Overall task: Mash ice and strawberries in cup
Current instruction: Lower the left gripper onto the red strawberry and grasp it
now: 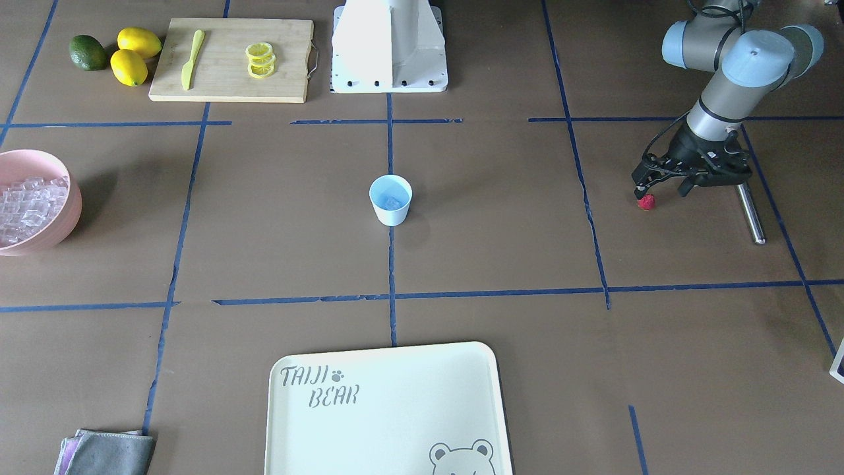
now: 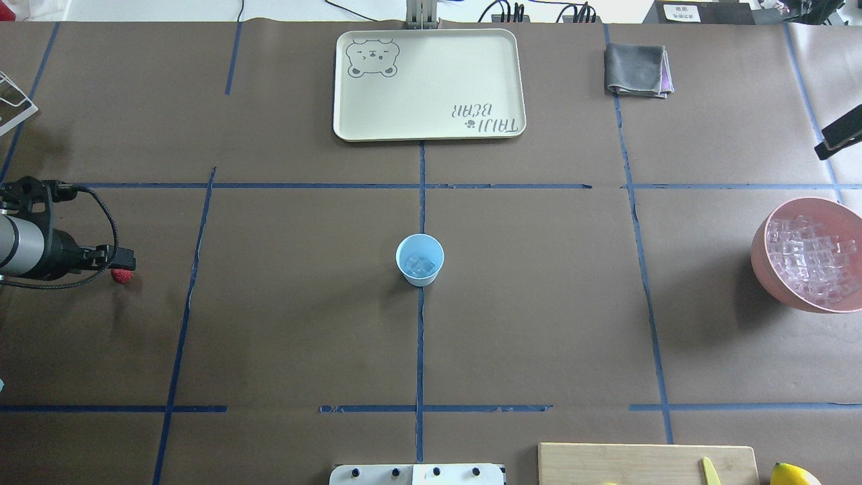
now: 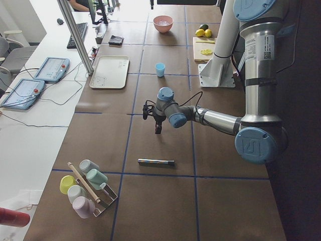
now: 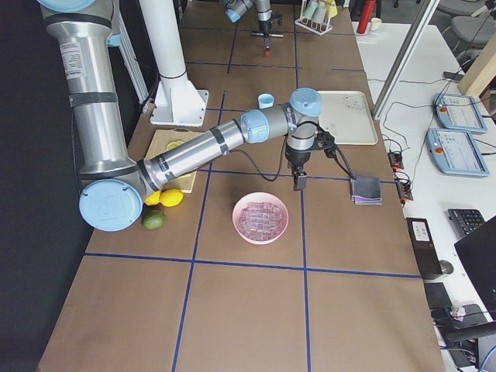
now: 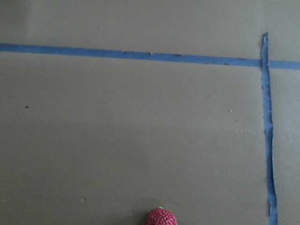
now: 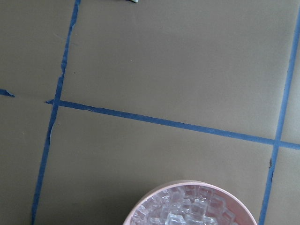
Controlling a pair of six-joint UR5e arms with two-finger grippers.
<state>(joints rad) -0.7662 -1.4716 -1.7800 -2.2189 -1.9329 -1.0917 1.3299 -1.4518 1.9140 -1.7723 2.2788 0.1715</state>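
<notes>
The cup (image 1: pixel 390 200) stands upright at the table's centre, long axis vertical, mouth up, with some ice (image 2: pixel 419 267) inside. The 1 strawberry (image 1: pixel 647 202) lies on the table well apart from it; which way it points I cannot tell. The left gripper (image 1: pixel 661 191) hangs just over the berry, jaws wide apart, gripping nothing. The right gripper (image 4: pixel 298 184) is near the pink bowl (image 4: pixel 260 218); how its jaws stand I cannot tell.

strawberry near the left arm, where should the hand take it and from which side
Take the strawberry across its rounded middle, coming straight down from above. It is small and sits low on the table, so a sideways approach would likely just push it along. The left hand hangs close over it with its jaws apart.
</notes>
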